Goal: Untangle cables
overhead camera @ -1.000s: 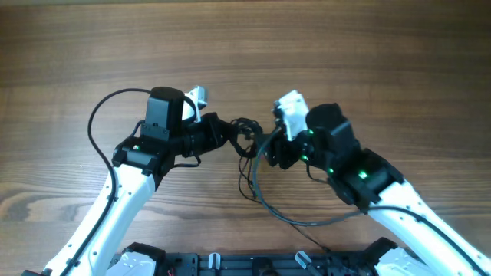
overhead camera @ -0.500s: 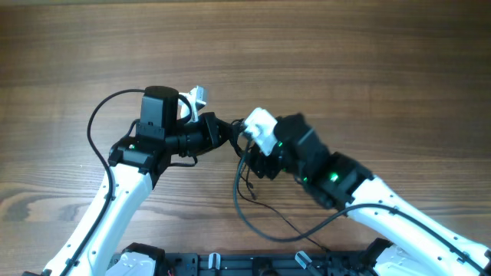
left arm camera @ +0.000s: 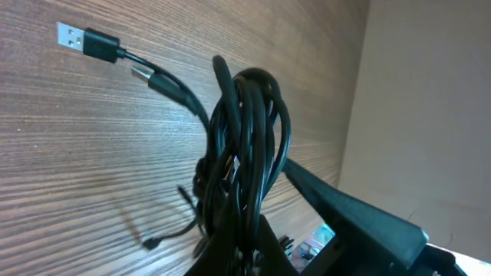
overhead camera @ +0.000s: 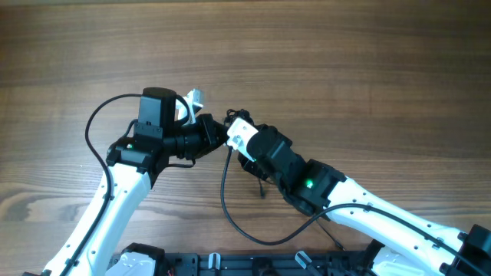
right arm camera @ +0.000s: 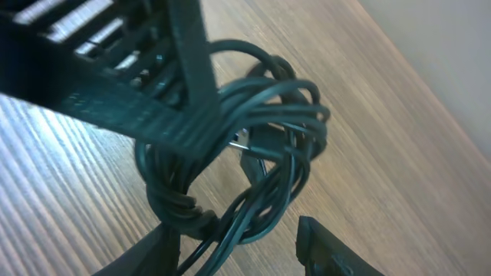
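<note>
- Two grippers meet over the middle of the table [overhead camera: 345, 61], where the cables [left arm camera: 247, 138] hang as one tight coiled bundle, lifted off the wood.
- Left gripper [overhead camera: 219, 132]: fingers closed on the bottom of the bundle, with the loops standing out beyond them.
- Right gripper [right arm camera: 236, 232]: fingers spread apart below the coil, with a few strands running down between them and nothing pinched yet.
- Two plugs [left arm camera: 75, 36] and their leads stick out free from the bundle, above the table.
- Step in hand, as I judge it: the left arm anchors the knot while the right arm lines up a grasp. No cable has been separated so far.
- Next move probably calls for the right fingers to close on a single outer loop or a free lead, not the whole bunch, then draw it away from the left grip.
- Grabbing several strands at once would likely tighten the coil.
</note>
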`<action>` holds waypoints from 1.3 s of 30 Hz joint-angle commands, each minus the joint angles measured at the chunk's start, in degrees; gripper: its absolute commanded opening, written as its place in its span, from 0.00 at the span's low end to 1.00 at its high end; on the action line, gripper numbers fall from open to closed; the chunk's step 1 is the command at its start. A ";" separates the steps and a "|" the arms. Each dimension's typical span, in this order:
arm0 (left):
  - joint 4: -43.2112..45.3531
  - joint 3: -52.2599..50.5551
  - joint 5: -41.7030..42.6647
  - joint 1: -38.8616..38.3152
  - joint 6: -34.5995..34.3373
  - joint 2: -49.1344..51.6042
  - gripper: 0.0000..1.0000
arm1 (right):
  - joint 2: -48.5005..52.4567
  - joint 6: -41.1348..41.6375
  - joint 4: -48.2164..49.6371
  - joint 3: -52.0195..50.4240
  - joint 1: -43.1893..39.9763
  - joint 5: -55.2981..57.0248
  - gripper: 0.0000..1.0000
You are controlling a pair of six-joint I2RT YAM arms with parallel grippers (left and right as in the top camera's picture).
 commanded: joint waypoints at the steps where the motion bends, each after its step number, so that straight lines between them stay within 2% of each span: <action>1: -2.60 -0.17 4.98 1.42 2.21 -0.09 0.04 | -1.62 6.49 1.90 0.39 -0.76 3.48 0.52; 7: -4.70 -0.17 6.08 4.20 6.78 -0.09 0.04 | -5.95 10.16 2.32 0.39 -5.16 -16.63 0.51; 14: -5.18 -0.17 9.27 4.04 9.53 -0.09 0.04 | -5.62 10.34 2.84 0.39 -6.54 -25.33 0.50; 20: -5.11 -0.17 9.38 4.04 9.51 -0.09 0.04 | -4.17 6.84 -1.18 0.37 -6.54 -17.25 0.46; 23: -5.14 -0.17 12.35 4.04 10.69 -0.09 0.04 | -2.32 2.64 -3.54 0.37 -6.47 -13.31 0.46; 27: -5.18 -0.17 14.21 4.04 11.85 -0.09 0.05 | -1.11 2.62 -2.58 0.37 -6.43 -10.10 0.47; 39: -5.16 -0.17 14.86 4.04 11.19 -0.09 0.04 | -0.81 2.73 1.84 0.37 -5.88 -14.78 0.44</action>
